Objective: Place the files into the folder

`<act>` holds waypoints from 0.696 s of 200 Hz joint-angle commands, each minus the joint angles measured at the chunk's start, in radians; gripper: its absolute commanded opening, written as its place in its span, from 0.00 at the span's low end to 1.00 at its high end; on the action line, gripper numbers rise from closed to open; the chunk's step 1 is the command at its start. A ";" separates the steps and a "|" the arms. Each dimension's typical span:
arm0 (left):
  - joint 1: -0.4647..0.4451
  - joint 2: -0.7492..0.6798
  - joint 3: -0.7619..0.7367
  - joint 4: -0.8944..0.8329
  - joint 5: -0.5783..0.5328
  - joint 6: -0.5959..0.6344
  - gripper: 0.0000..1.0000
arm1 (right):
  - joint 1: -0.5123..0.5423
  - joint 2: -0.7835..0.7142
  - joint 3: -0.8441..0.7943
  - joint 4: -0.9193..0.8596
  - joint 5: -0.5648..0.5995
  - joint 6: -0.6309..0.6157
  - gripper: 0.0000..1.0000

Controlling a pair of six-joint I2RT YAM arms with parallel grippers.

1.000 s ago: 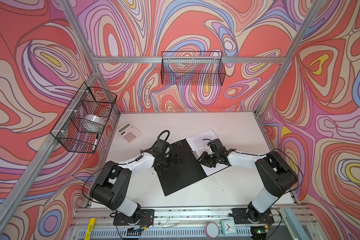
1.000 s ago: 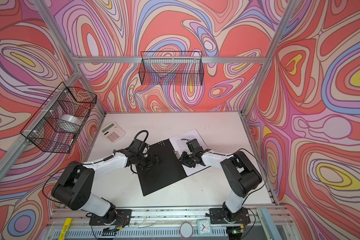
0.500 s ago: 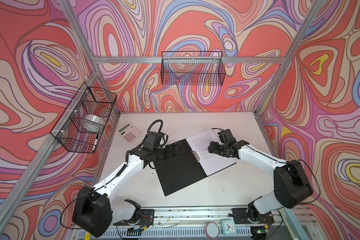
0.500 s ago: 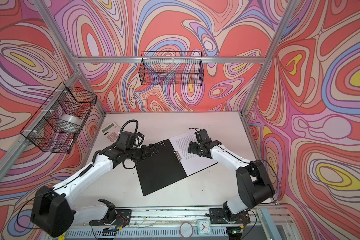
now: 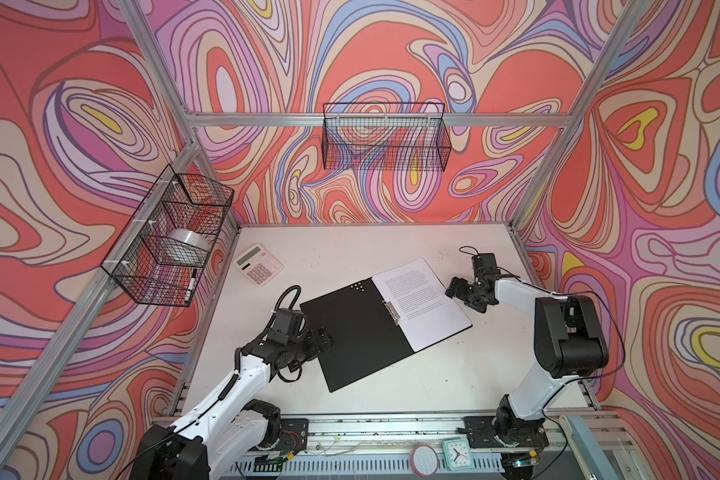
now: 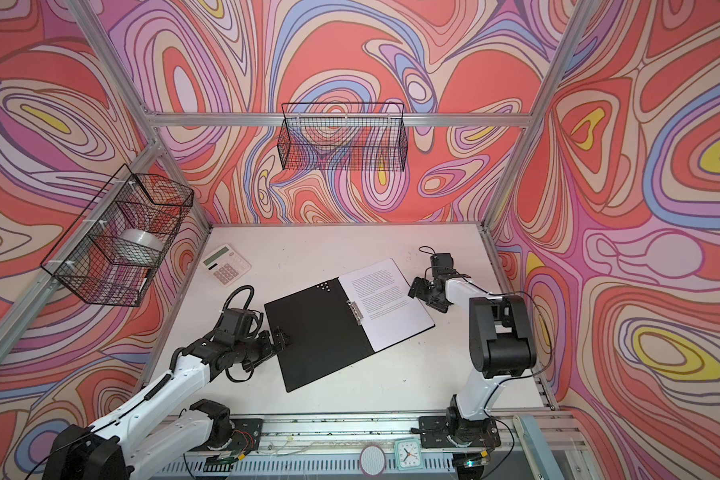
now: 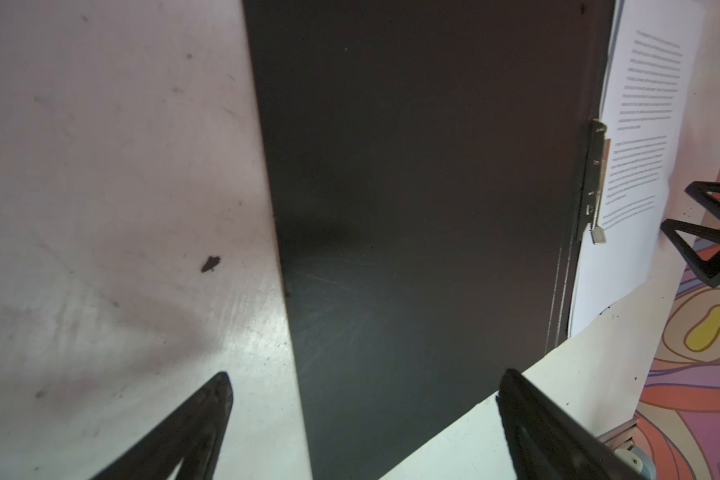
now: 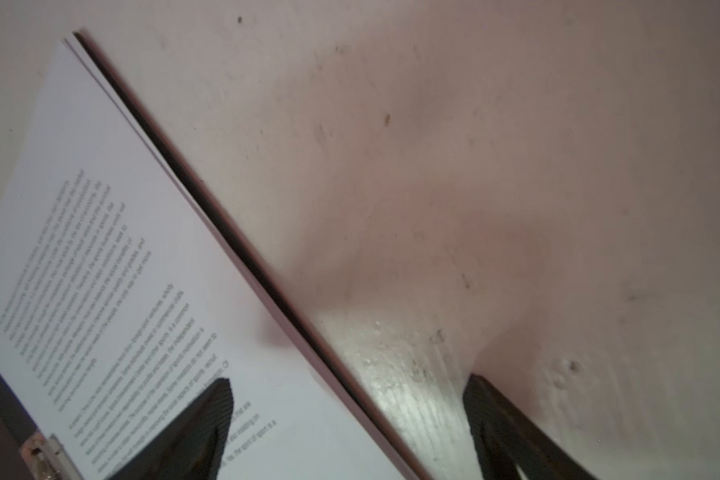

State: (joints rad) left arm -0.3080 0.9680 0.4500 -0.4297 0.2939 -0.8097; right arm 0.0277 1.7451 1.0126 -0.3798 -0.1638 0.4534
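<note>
Printed white paper sheets point(image 5: 422, 305) lie flat on the right half of the open, black-lined thin folder point(image 5: 350, 332), just beside its metal spine clip point(image 5: 393, 312). The left gripper point(image 5: 325, 337) hangs at the folder's left edge, fingers spread wide and empty. The right gripper point(image 5: 460, 297) straddles the sheets' outer edge, also spread and holding nothing.

Left gripper point(image 5: 326, 338) sits at the left edge of the folder point(image 5: 352, 332), jaws spread wide with nothing gripped. Its arm reaches in low from the folder's near-left side. Right gripper point(image 5: 463, 297) stands just off the folder's right edge, jaws wide apart and empty, one finger point(image 8: 200, 424) over that edge. Right upper arm stands upright, forearm level.
</note>
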 commanded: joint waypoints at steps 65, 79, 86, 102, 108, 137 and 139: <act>0.024 0.165 0.007 0.078 -0.024 -0.010 1.00 | -0.003 0.019 -0.042 0.026 -0.168 0.017 0.91; 0.024 0.171 0.006 0.071 -0.052 -0.014 1.00 | -0.003 0.009 -0.066 0.031 -0.197 0.024 0.91; 0.025 0.169 0.001 0.081 -0.055 -0.015 1.00 | -0.003 0.002 -0.079 0.036 -0.208 0.026 0.91; 0.026 0.175 -0.009 0.102 -0.057 -0.022 1.00 | -0.004 -0.014 -0.111 0.050 -0.237 0.035 0.91; 0.027 0.180 -0.009 0.108 -0.056 -0.022 1.00 | -0.004 -0.019 -0.124 0.056 -0.248 0.041 0.91; 0.030 0.237 -0.008 0.137 -0.033 -0.021 1.00 | -0.003 -0.035 -0.175 0.088 -0.295 0.060 0.90; 0.030 0.242 -0.008 0.141 -0.030 -0.022 1.00 | -0.003 -0.035 -0.178 0.089 -0.299 0.060 0.90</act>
State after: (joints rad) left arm -0.2867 1.1439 0.4641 -0.2764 0.2794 -0.8165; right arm 0.0246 1.6985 0.9024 -0.2501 -0.3981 0.4797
